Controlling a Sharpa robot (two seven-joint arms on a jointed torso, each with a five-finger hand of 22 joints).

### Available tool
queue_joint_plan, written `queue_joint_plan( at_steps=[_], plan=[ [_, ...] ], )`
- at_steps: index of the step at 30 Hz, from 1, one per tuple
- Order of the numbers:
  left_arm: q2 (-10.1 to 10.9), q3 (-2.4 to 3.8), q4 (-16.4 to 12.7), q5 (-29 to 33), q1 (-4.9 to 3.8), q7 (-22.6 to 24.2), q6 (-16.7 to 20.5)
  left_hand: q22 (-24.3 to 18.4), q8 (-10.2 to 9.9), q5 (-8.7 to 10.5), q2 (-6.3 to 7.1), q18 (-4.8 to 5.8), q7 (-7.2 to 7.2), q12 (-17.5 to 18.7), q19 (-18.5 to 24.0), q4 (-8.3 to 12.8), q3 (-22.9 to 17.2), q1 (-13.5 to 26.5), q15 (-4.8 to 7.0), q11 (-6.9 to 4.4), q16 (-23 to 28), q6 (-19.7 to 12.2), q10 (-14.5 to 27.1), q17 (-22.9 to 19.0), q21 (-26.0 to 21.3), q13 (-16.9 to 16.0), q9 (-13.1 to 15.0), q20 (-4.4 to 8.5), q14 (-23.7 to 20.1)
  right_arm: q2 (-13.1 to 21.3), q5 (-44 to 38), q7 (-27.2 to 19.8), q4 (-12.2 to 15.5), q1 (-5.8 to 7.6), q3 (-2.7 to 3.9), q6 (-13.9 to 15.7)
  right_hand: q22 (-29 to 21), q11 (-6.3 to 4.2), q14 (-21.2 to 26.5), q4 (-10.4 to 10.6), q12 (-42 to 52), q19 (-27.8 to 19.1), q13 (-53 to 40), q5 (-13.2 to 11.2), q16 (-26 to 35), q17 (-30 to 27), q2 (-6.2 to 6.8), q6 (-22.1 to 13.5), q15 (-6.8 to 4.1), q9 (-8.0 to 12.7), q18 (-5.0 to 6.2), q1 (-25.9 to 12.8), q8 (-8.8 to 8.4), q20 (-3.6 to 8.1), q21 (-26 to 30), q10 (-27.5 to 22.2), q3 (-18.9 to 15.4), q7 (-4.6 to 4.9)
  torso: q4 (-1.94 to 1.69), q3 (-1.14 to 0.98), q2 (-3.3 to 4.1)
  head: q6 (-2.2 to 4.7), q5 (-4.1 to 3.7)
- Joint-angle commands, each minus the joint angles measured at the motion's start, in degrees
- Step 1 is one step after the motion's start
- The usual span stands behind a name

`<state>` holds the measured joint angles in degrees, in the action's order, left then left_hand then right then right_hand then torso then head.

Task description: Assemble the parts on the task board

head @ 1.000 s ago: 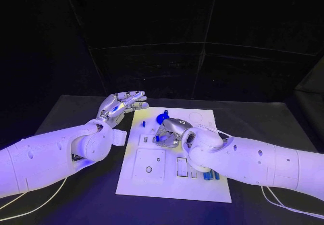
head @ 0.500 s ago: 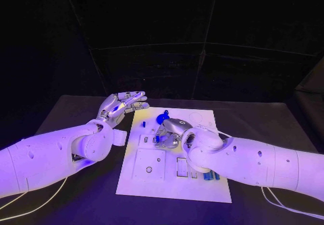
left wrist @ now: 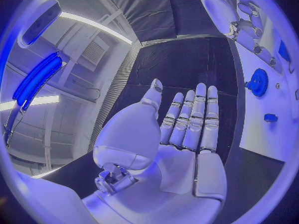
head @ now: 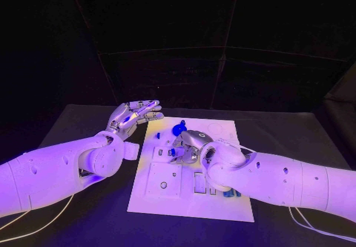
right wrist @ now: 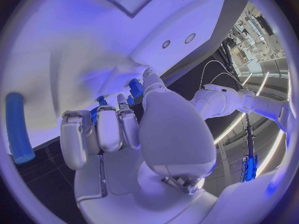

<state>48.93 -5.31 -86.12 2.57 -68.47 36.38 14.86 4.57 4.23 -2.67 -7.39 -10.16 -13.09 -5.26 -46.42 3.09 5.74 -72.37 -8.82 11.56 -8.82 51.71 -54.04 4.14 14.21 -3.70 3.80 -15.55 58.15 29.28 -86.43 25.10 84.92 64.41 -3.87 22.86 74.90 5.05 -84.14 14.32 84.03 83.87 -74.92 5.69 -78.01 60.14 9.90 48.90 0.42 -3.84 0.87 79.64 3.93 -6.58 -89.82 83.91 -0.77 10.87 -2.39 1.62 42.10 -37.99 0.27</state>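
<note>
Matt white task board [head: 223, 206]; glossy white plastic arms; shiny silver metal-look left hand [head: 134, 116]; matt black table [head: 89, 221]

Black table [head: 89, 118] against dark panelled walls [head: 223, 77].

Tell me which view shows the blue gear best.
Left wrist view: the blue gear sits unobstructed on the task board, teeth visible. Head view shows it small, just beyond the right hand.
</note>
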Motion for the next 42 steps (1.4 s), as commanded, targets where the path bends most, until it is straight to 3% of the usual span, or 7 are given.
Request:
queue_joint_plan(
  at_steps=[1,11,21,27,30,34,42],
  plan=[
    [0.0,0.06,0.0,0.0,-0.10,0.2,-0.7,-0.1,-0.3,-0.16,-0.45,-0.39,-1.32,0.3,-0.5,0.3,0.0,0.1,-0.33,0.05,0.3,0.4,0.0,-0.1,-0.2,0.1,0.0,0.00,-0.1,0.4,-1.1,-0.5,0.6,0.08,0.01,5.4,15.1,0.52,-0.9,2.1,-0.3,6.1,-7.7,-0.3,0.1,-0.1,0.48,-0.2,0.39,-0.2,-0.87,1.4,0.39,-0.46,-0.2,0.2,-0.7,-0.32,-0.01,-0.03,0.03,0.11,0.05],
    [0.1,0.06,0.5,-5.5,-0.09,-3.6,-0.4,0.9,0.2,-0.25,-0.44,-0.50,0.00,-0.5,-8.2,1.0,0.6,0.6,2.12,-1.63,-2.8,2.9,-3.6,1.8,3.3,-0.2,0.1,2.38,8.1,8.5,3.3,-16.6,8.2,0.73,0.12,9.9,15.1,0.59,-0.7,2.5,-0.6,6.1,-7.3,-0.6,0.5,-1.3,1.06,-1.2,0.47,-0.1,-0.87,2.5,0.20,-0.53,-0.2,0.0,-1.8,-0.13,0.19,-0.05,-0.25,0.18,0.60],
    [0.0,0.07,3.1,-23.3,-1.72,-22.2,-1.8,4.8,2.6,-0.53,-1.78,-0.63,4.85,-5.0,-24.0,2.8,-0.6,-0.4,8.99,-7.50,-14.5,10.2,-17.6,10.4,12.6,-1.9,0.8,9.04,28.2,19.2,18.0,-23.2,14.6,6.87,0.20,4.8,15.1,0.45,-0.2,2.0,-1.2,6.1,-6.6,1.7,1.5,-3.2,-2.39,-0.4,0.38,-0.3,-0.87,4.0,0.86,-0.51,-0.2,-0.7,-1.9,-0.27,0.26,-0.61,-1.32,-0.17,0.78],
    [-0.9,0.07,3.3,-39.6,-4.51,-41.8,-9.8,9.3,3.8,-0.48,-1.35,-0.23,7.11,-10.2,-30.6,-2.8,2.4,6.7,11.45,-10.13,-55.6,12.6,-26.0,51.4,20.4,-6.2,1.6,12.01,29.8,24.1,23.9,-22.1,14.4,10.28,0.24,1.7,15.1,0.32,0.0,1.7,-1.4,6.1,-6.4,3.2,2.0,-4.2,-3.29,-0.1,0.25,-0.3,-0.87,4.0,1.09,-0.38,-0.2,-0.9,-2.1,-0.43,0.24,-0.84,-2.23,-0.90,1.02],
    [-2.0,0.07,3.5,-48.7,-5.78,-50.0,-14.4,24.0,5.7,-0.29,-1.10,1.47,8.53,-15.9,-33.4,-6.8,5.8,8.6,12.80,-11.63,-71.0,14.3,-28.2,69.5,34.0,-11.4,3.1,13.37,30.5,25.3,26.4,-21.3,13.0,11.14,0.25,-0.2,15.1,0.25,0.1,1.5,-1.7,6.1,-6.1,3.4,2.3,-4.9,-3.25,0.1,0.19,-0.4,-0.87,4.0,1.23,-0.33,-0.2,-1.1,-2.4,-0.50,0.32,-1.09,-2.63,-1.29,1.19],
    [-3.6,0.06,4.0,-54.2,-6.73,-56.6,-15.6,41.3,8.1,-0.39,-1.88,3.52,8.84,-23.8,-34.4,-11.0,8.7,7.2,12.66,-11.65,-77.5,13.1,-24.7,79.1,48.5,-19.3,5.4,13.69,30.7,25.8,28.1,-20.3,11.5,11.63,0.25,-1.3,14.7,0.18,0.2,1.3,-1.9,5.9,-5.9,3.7,2.6,-5.3,-3.11,0.3,0.13,-0.4,-0.77,3.9,1.35,-0.27,0.0,-1.2,-2.7,-0.57,0.41,-1.35,-3.00,-1.61,1.19],
    [-8.7,-0.31,7.6,-58.3,-8.43,-64.0,-22.2,59.3,16.1,-0.11,-1.76,5.53,9.62,-43.9,-36.2,-16.3,12.3,5.1,13.34,-12.36,-80.2,10.5,-20.9,84.0,61.2,-39.2,11.7,13.93,31.4,25.7,29.5,-19.0,9.8,12.01,0.25,-2.6,14.3,0.06,0.3,1.2,-1.9,5.6,-5.9,4.4,2.9,-5.8,-3.23,0.6,0.01,-0.4,-0.65,3.8,1.54,-0.16,0.3,-1.2,-3.1,-0.69,0.45,-1.58,-3.29,-1.75,1.61]
  ],
)
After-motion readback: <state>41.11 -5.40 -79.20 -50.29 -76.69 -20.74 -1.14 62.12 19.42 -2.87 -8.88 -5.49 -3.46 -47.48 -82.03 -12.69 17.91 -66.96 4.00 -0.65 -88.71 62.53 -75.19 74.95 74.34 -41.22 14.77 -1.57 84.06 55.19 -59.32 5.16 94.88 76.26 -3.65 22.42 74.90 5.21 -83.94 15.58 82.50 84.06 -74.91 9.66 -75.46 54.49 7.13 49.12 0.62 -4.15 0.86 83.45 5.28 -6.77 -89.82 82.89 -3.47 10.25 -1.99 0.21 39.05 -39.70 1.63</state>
